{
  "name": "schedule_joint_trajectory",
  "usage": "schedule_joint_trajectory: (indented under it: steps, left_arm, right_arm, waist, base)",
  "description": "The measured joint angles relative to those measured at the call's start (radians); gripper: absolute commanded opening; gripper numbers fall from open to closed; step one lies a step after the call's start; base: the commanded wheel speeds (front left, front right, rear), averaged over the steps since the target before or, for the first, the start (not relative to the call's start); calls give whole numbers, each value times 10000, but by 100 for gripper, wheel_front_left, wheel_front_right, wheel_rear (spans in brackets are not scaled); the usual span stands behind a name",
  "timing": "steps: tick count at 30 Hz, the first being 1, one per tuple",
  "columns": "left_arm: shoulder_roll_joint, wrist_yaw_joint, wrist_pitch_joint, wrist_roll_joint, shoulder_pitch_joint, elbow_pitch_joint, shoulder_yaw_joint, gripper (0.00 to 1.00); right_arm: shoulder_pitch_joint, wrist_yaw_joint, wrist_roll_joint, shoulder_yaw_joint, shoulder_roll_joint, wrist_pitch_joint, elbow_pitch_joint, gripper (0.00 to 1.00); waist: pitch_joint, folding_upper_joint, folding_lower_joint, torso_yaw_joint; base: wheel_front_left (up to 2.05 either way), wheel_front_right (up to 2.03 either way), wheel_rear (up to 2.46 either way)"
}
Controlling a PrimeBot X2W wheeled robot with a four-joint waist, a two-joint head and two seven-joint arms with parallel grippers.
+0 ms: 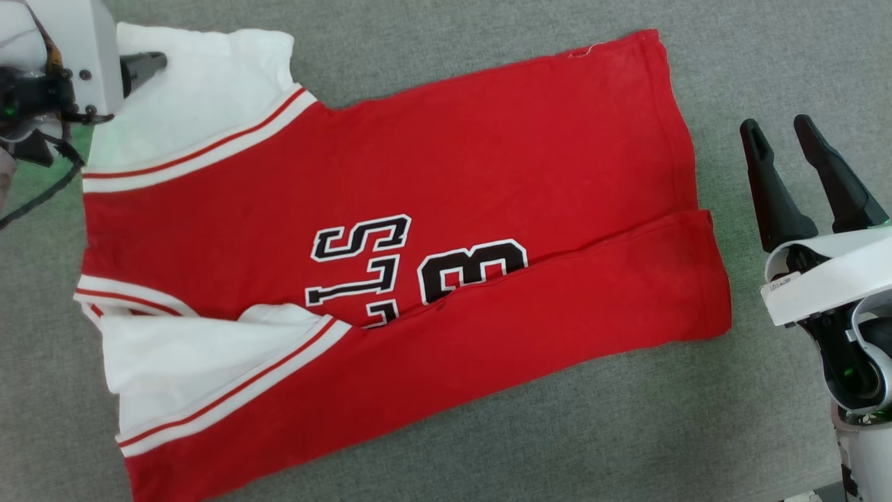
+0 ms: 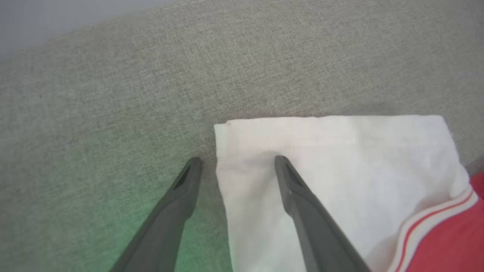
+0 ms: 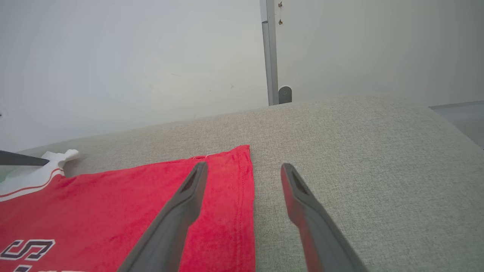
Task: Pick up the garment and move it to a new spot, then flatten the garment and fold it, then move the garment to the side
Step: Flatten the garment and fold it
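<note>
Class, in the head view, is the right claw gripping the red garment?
No: the right claw stands open over the grey surface, beside the garment and holding nothing.

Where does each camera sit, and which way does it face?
Head view: on the head, facing down at the garment; left pincer upper left, right pincer right.
Left wrist view: on that wrist, facing along its fingers to the white corner.
Right wrist view: on that wrist, facing along its fingers to the red hem.
All three share the garment.
</note>
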Motion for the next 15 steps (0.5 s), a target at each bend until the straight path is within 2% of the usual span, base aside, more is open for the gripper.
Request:
schedule_joint_trajectory:
  steps: [1, 3, 4, 7, 10, 15]
  left_arm:
    - [19, -21, 33, -31, 0, -65, -52, 96]
    - [56, -21, 46, -125, 3, -188, -155, 11]
    - [67, -21, 86, -215, 8, -274, -203, 0]
    - [92, -31, 35, -360, 14, -451, -330, 0]
    - [58, -38, -84, -456, -13, -546, -454, 0]
    - [-90, -38, -247, -631, -174, -813, -721, 0]
  right_arm:
    - [-24, 0, 25, 17, -2, 31, 15, 100]
    - [-117, 0, 59, 50, -38, 84, 40, 100]
    - [-176, 0, 102, 81, -82, 161, 42, 100]
    - [-554, 0, 174, 366, -412, 694, 219, 100]
    - [-1360, -2, 337, 913, -963, 1793, 600, 100]
    - [-3421, -2, 453, 1632, -1624, 3634, 2031, 100]
  waist:
    - [10, 0, 0, -6]
    - [12, 0, 0, -3]
    - [16, 0, 0, 0]
    - [32, 0, 0, 37]
    - [64, 0, 0, 134]
    - [155, 0, 0, 428]
  base:
    - [0, 0, 0]
    - [0, 0, 0]
    - [0, 0, 0]
    - [0, 0, 0]
    - [0, 0, 0]
    - [0, 0, 0]
